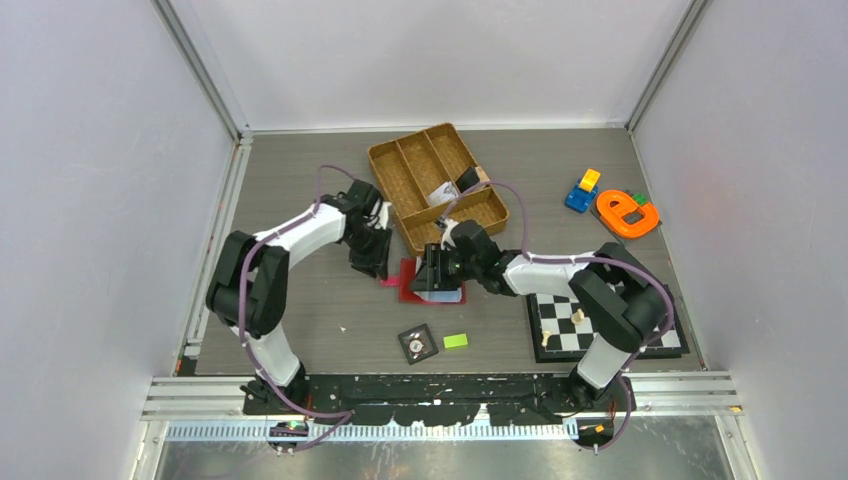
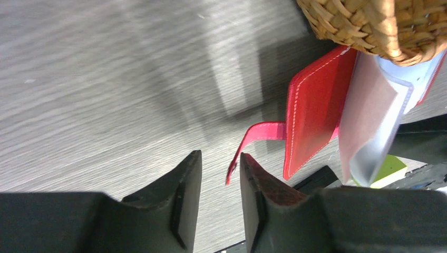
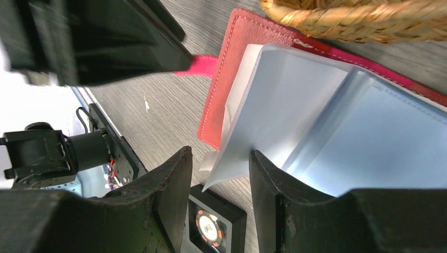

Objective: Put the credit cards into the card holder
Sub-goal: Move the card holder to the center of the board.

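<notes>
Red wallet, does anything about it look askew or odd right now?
The red card holder lies open beside the woven tray, and its clear inner sleeves stand fanned up instead of flat. One pale corner pokes between the right gripper's open fingers. The closing tab juts out toward the left gripper. No damage shows.

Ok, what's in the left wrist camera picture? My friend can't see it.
A red card holder lies open on a grey table, its clear pockets showing and its pink tab pointing toward the left gripper, whose jaws stand apart. A woven basket peeks in top right.
</notes>
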